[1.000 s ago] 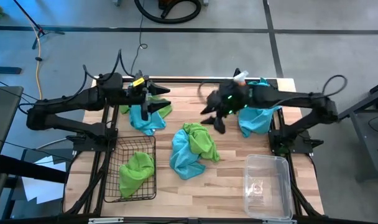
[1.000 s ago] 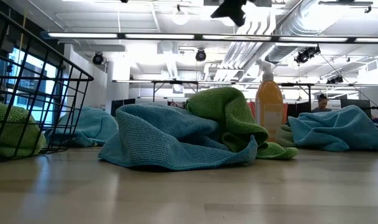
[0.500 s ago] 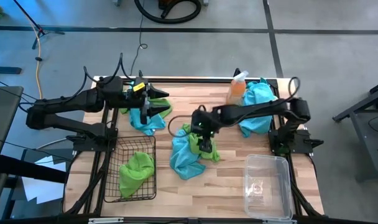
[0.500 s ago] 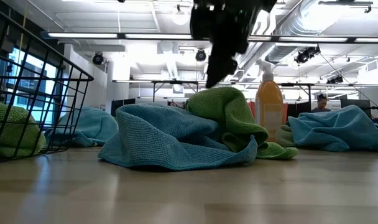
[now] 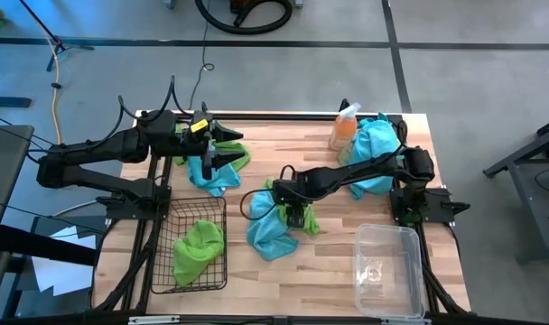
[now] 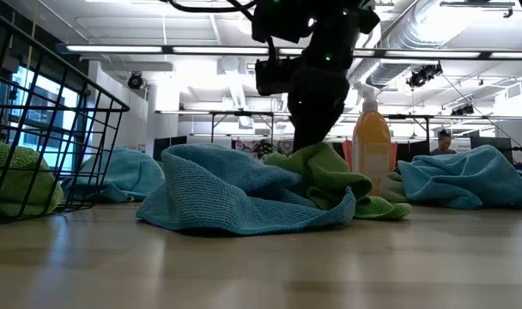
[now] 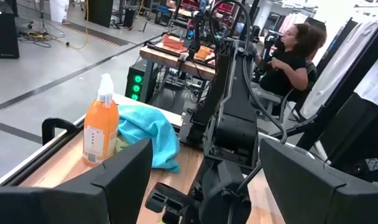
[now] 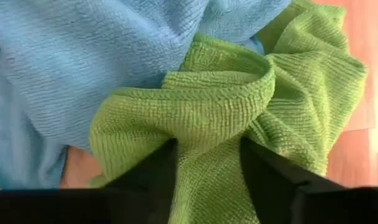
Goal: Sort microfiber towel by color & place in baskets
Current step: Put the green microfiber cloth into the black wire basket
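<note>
A lime green microfiber towel (image 5: 303, 217) lies bunched on a turquoise one (image 5: 267, 233) at mid-table. My right gripper (image 5: 293, 213) points steeply down into the green towel (image 8: 288, 106), with a fold between its fingers. My left gripper (image 5: 234, 147) hangs open near the far left, above another blue and green pile (image 5: 211, 173), holding nothing. The black wire basket (image 5: 226, 244) at the near left holds a green towel (image 5: 198, 246). The clear plastic basket (image 5: 387, 229) stands at the near right. My right gripper has a raised fold of the green towel (image 8: 214, 118) between its two closing fingers (image 8: 161, 171), coming from above and slanting down. The fold is several layers thick. The towel stays slack, resting on the blue towel (image 8: 83, 56) and the table.
An orange spray bottle (image 5: 343, 128) stands at the far edge beside another turquoise towel (image 5: 374, 162) at the far right. In the left wrist view a person (image 7: 295, 56) sits in the room beyond the table. Bare wood shows between the two baskets.
My right gripper has dropped from above the table's middle onto the green towel, tipping from a slant to steeply downward. In the low view the green towel's hump now sits lower, pressed under the gripper.
</note>
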{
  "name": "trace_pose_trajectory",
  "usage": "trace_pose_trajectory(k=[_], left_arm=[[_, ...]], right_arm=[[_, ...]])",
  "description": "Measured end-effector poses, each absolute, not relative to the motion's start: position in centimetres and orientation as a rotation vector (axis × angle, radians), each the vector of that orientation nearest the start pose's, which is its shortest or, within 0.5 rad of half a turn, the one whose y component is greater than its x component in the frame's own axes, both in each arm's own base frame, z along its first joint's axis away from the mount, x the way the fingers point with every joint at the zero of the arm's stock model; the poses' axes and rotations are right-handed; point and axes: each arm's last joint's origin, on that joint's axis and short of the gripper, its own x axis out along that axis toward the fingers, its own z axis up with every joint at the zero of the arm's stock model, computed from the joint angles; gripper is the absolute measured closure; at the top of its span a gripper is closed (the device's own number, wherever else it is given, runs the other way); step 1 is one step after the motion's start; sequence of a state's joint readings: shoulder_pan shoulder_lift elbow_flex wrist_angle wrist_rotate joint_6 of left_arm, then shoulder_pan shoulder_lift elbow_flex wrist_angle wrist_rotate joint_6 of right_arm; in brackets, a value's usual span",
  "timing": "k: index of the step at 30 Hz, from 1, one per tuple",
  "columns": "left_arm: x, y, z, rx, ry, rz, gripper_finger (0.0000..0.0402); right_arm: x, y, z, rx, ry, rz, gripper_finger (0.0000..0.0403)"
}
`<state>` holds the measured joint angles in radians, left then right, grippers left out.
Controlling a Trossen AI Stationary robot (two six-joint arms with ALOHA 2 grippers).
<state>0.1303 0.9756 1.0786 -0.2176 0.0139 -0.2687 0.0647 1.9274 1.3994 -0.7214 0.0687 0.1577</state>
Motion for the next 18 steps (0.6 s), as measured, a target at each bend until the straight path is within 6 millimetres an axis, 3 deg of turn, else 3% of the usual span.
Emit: trace_pose_trajectory(k=[4,5,11,18], left_arm=[[20.4,2.6,39.6,-0.283,0.098,0.131,0.0118],[20.4,2.6,39.6,-0.284,0.097,0.131,0.0118],[19.9,2.6,39.8,-0.284,0.093,0.131,0.0118],[18.7,2.5,40.1,-0.280,0.084,0.162,0.0118]], right_arm=[[38.3,2.3,18.9,0.048,1.244,-0.087,0.0371],[38.3,2.4,18.9,0.050,1.244,-0.068,0.0386],[37.8,2.4,20.2,0.048,1.228,-0.042,0.0399],[35.6,1.7,26.1,0.053,1.067,-0.036,0.0402]])
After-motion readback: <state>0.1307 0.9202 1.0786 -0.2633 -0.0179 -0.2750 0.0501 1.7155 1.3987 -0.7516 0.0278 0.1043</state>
